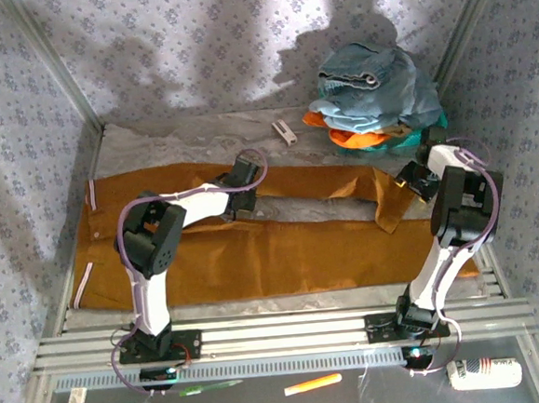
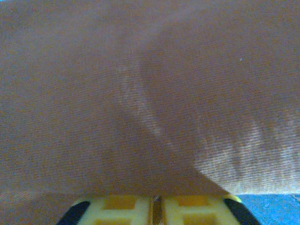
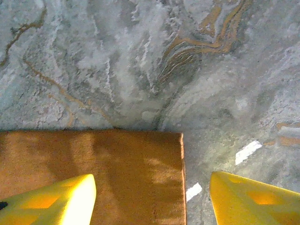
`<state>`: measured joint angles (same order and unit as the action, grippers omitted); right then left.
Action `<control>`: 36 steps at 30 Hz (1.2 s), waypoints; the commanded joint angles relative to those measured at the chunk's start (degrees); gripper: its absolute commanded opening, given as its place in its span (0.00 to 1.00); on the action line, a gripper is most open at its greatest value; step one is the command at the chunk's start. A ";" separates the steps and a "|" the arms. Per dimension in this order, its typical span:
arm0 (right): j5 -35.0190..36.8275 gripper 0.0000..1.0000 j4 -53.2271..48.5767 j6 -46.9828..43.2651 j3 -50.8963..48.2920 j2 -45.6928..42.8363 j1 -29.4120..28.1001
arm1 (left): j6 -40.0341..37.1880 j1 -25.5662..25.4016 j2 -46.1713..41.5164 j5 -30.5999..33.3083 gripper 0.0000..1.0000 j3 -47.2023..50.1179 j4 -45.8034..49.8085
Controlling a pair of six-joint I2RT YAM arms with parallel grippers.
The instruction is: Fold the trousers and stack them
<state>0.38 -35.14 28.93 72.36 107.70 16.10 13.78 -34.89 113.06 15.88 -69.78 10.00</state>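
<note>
Trousers [image 1: 255, 254] spread flat; left gripper [image 2: 157, 206] clamped on them; right gripper [image 3: 151, 187] apart, straddling leg hem [image 3: 178, 173].

I am finding no text that I can read. The small white card with a red mark [image 1: 77, 400] at the near left is carrying print too small to make out, and the white oblong object with dark stripes [image 1: 484, 372] at the near right is showing equally illegible markings.
</note>
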 commanded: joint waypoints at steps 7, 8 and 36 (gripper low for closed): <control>-2.22 0.45 -4.24 -1.65 5.54 7.78 0.54 | 3.01 0.61 -0.08 0.04 0.00 1.76 0.90; -1.89 0.40 -4.15 -1.62 5.52 7.87 0.54 | 3.12 0.66 -0.09 -0.18 0.00 2.06 0.65; 11.56 0.00 -13.22 -6.28 23.99 7.25 3.48 | 7.68 1.06 -23.95 -6.82 0.00 12.00 5.89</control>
<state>8.88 -45.67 23.92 93.56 111.90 18.68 19.86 -34.09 91.48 11.84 -58.52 12.75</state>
